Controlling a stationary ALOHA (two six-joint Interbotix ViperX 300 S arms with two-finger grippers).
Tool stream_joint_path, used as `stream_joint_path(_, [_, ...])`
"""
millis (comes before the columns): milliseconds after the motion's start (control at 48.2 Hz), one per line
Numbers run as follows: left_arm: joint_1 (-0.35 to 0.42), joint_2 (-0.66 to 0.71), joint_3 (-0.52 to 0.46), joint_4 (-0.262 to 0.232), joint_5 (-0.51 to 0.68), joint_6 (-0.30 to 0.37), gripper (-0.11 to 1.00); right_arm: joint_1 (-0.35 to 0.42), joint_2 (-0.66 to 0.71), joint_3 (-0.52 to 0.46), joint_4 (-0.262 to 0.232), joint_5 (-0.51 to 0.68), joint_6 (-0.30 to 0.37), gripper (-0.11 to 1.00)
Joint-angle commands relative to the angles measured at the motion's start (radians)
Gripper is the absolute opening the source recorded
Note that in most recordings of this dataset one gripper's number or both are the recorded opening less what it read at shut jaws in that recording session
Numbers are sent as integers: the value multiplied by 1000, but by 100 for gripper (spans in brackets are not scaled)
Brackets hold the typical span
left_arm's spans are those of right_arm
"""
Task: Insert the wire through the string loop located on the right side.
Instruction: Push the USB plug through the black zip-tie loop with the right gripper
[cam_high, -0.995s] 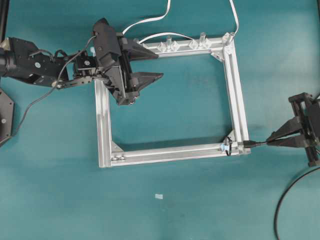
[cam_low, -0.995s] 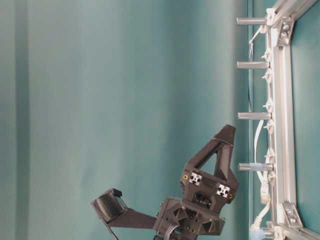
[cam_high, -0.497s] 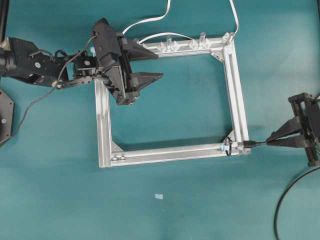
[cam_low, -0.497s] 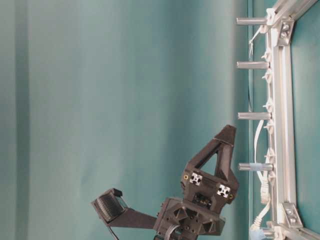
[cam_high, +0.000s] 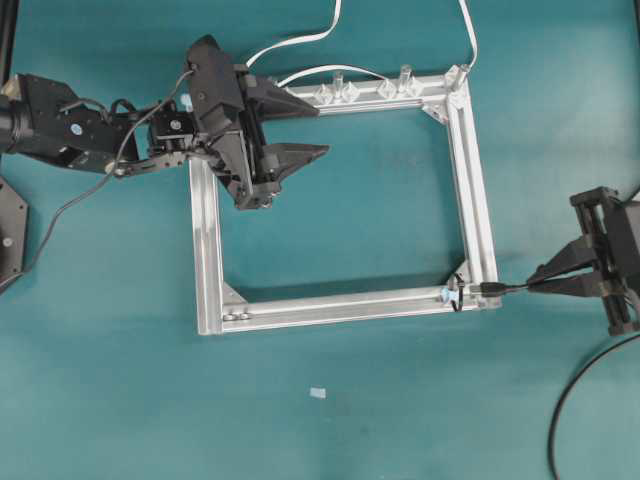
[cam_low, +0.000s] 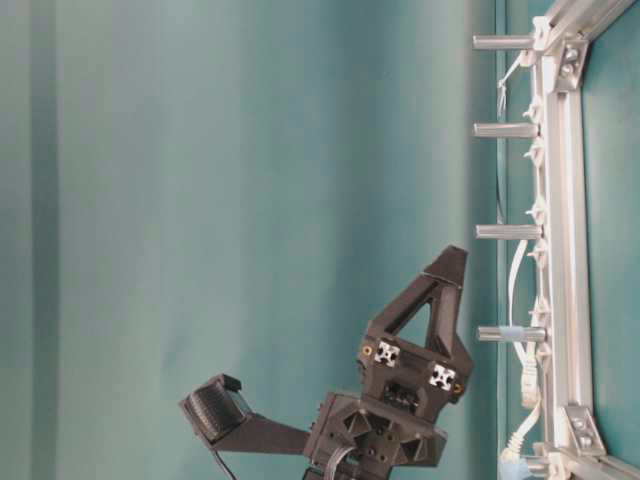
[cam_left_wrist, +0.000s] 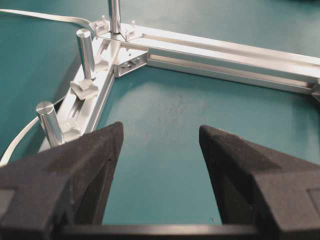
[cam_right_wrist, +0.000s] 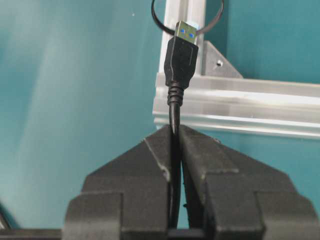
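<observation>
Jaws of my right gripper (cam_right_wrist: 176, 142) are clamped on the wire (cam_right_wrist: 174, 112), its plug tip at the string loop (cam_right_wrist: 159, 17) on the frame (cam_high: 477, 200), while my left gripper (cam_high: 310, 128) hangs wide open.

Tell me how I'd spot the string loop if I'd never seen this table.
Find the square metal frame on the teal table. Go to its lower right corner, where the plug of the wire points. The loop is a tiny ring of black string there, unlike the clear clips along the top bar.
</observation>
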Motion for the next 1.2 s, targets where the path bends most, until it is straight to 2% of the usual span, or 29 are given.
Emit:
stream_joint_path(0, [-3,-18,-20,0,-5,-9,65,-2,20,-34,-8,-11,-2,7])
stream_joint_path(1181, [-2,-18,-14,0,-5,-8,65,-2,299,-187,-20,-107,-2,7])
